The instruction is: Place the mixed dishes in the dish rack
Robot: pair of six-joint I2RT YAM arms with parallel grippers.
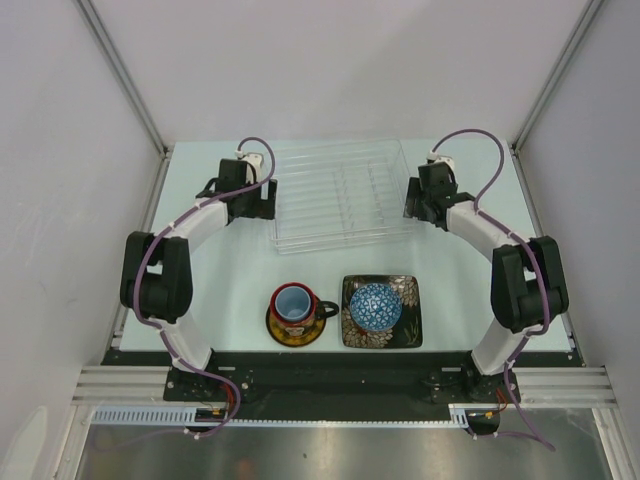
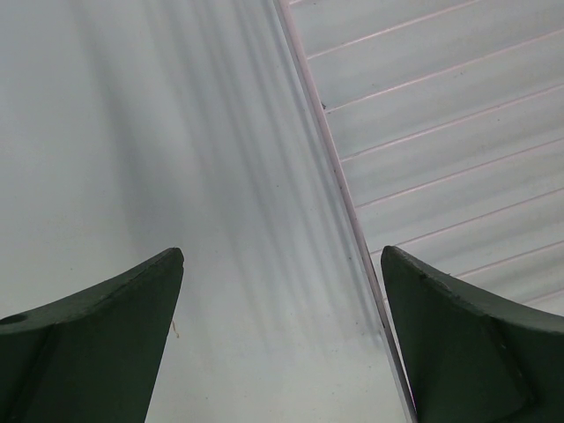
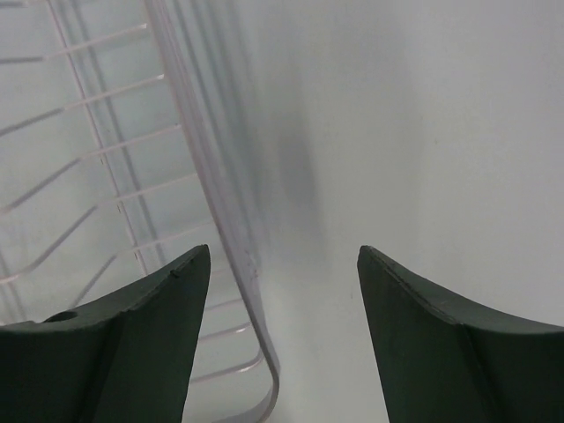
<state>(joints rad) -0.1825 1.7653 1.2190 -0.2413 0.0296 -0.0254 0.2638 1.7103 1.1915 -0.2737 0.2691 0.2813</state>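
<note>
Straddling the dish rack (image 1: 340, 195) edges: left gripper (image 2: 282, 256), right gripper (image 3: 284, 251) (both spread).

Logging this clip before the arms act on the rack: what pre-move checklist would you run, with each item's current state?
1. The left gripper is open and straddles the left wall of the dish rack: ok.
2. The right gripper is open and straddles the rack's right wall: ok.
3. Fingers touching the rack walls: cannot tell.
4. Rack free of dishes: ok.
5. The red mug with the light-blue inside sits on the saucer, apart from both arms: ok.
6. The blue-patterned bowl rests on the square black plate; dishes loaded: not ok.
</note>
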